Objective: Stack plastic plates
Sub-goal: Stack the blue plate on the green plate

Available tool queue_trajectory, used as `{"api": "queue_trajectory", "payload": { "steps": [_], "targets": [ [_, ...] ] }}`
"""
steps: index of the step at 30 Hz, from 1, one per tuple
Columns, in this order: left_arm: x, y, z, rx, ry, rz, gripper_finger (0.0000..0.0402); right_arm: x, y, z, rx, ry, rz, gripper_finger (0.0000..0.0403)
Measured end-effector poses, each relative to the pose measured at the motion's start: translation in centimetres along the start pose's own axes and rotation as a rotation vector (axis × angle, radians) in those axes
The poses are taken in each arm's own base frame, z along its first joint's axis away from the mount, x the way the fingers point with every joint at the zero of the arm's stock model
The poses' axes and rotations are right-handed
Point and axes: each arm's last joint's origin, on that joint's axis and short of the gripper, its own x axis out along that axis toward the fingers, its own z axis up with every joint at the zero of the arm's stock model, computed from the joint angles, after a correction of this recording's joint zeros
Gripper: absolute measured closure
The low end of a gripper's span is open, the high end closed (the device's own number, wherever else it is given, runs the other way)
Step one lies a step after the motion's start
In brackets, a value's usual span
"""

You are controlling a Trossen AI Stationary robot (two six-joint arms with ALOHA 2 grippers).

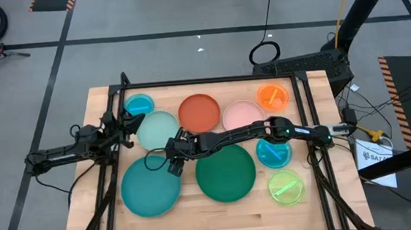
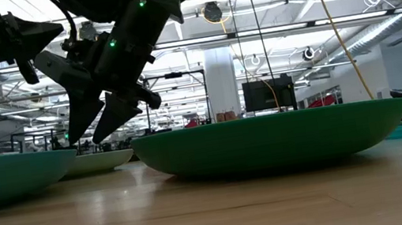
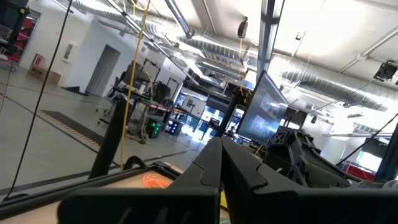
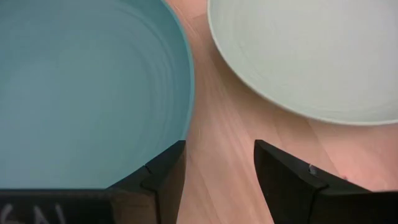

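Several round plastic plates lie flat on the wooden table: large teal and dark green; medium mint, red-orange and pink; small blue, orange, a second blue and lime. My right gripper reaches across from the right and hovers open, pointing down, at the teal plate's far right rim. One of its fingers is over that rim, the other over bare wood. My left gripper is shut and raised by the mint plate's left edge.
A black frame borders the tabletop. A strip of bare wood separates the teal plate from the mint plate. In the low view the dark green plate sits just right of my right gripper. Bare wood runs along the near edge.
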Motion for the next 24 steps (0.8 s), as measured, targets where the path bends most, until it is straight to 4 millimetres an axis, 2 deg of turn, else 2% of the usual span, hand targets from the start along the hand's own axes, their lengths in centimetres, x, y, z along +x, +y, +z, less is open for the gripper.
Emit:
{"api": "queue_trajectory", "payload": {
  "steps": [5,12,24],
  "targets": [
    [0.0,0.0,0.0,0.007,0.0,0.0,0.0396,0.2,0.2,-0.2,0.01,0.002,0.001,0.022],
    [0.0,0.0,0.0,0.008,0.0,0.0,0.0396,1.4,0.2,-0.9,0.025,0.016,-0.001,0.022],
    [0.0,0.0,0.0,0.011,0.003,0.003,0.0396,1.4,0.8,-0.9,0.025,0.003,0.047,0.022]
  ]
}}
